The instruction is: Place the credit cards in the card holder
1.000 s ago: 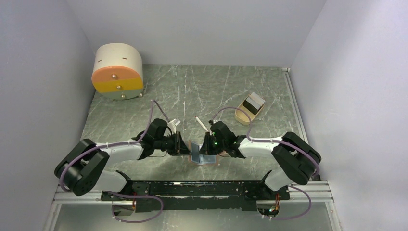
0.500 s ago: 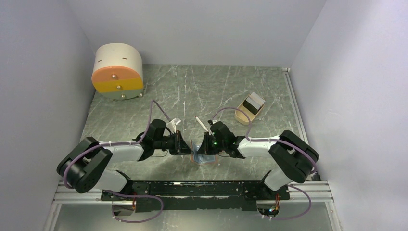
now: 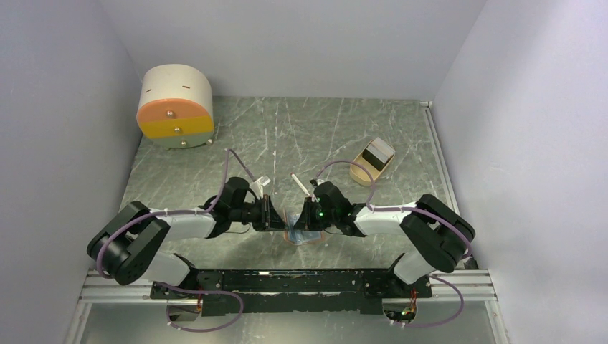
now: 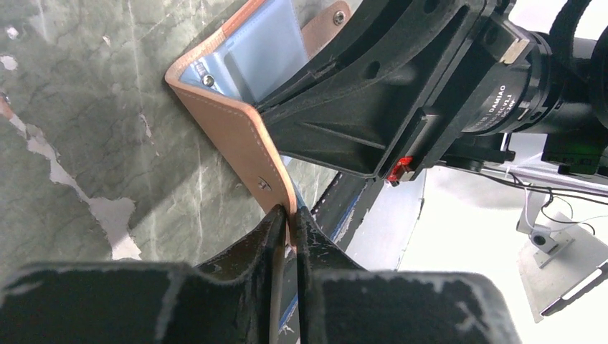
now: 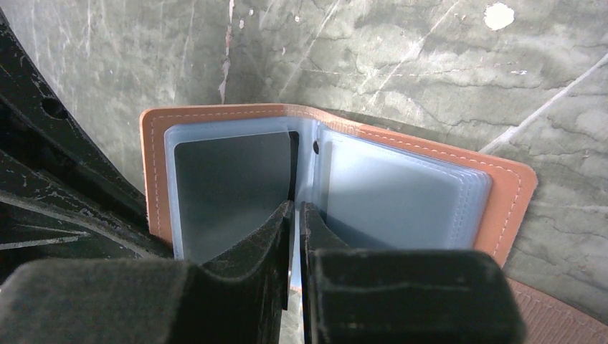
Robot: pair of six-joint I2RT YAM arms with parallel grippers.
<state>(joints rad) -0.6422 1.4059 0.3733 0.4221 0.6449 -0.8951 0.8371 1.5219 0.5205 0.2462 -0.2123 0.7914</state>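
Note:
The card holder (image 3: 297, 233), tan leather with clear sleeves, hangs open low over the table between both grippers. My left gripper (image 3: 276, 217) is shut on the edge of its leather cover (image 4: 229, 122), with the jaws (image 4: 290, 218) pinching it from both sides. My right gripper (image 3: 307, 217) reaches into the open holder (image 5: 513, 190) and is shut (image 5: 295, 209) on a thin clear sleeve near the spine. The left sleeve looks dark; I cannot tell if a card is in it. The credit cards (image 3: 376, 154), the top one black with a white band, lie at the back right, away from both grippers.
The cards rest on a small tan tray (image 3: 361, 172). A thin white stick (image 3: 297, 181) lies just behind the grippers. A round cream and orange drawer box (image 3: 176, 106) stands at the back left. Grey walls close in the table on three sides.
The left gripper has edged right and closed on the cover. The card holder still sits at about the same height between the grippers. The right arm has barely moved.

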